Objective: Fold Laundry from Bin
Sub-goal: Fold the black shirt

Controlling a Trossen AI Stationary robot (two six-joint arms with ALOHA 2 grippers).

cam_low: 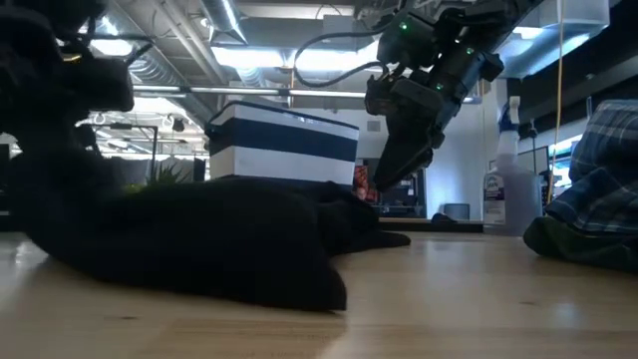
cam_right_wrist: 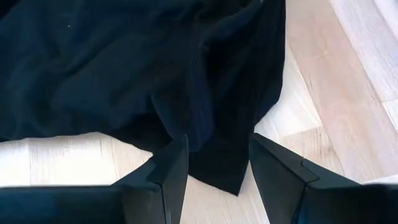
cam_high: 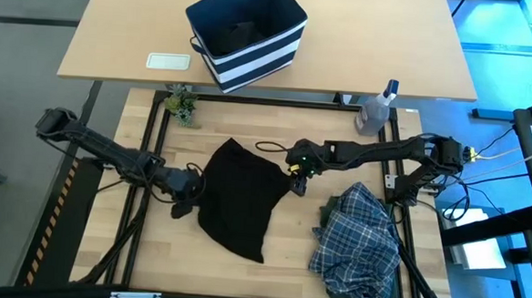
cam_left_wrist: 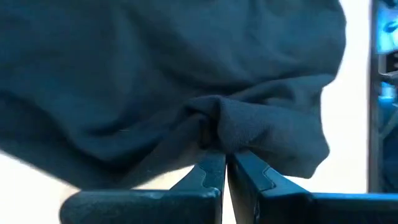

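The black garment (cam_high: 238,195) lies spread on the tabletop (cam_high: 288,251). The left gripper (cam_high: 189,189) is clenched on a fold at its left edge, while the right gripper (cam_high: 298,175) hovers with fingers apart above its right edge. The plaid shirt (cam_high: 360,242) lies crumpled nearby.

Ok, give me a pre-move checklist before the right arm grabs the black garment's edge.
1. Left gripper pinching a fold of the black garment: ok.
2. Right gripper open, nothing between its fingers: ok.
3. Right gripper over the garment's right edge, above the table: ok.
4. Plaid shirt lying apart from the black garment: ok.
5. Garment lying flat: ok, except where the left gripper holds it.
6. Bin empty: cannot tell.
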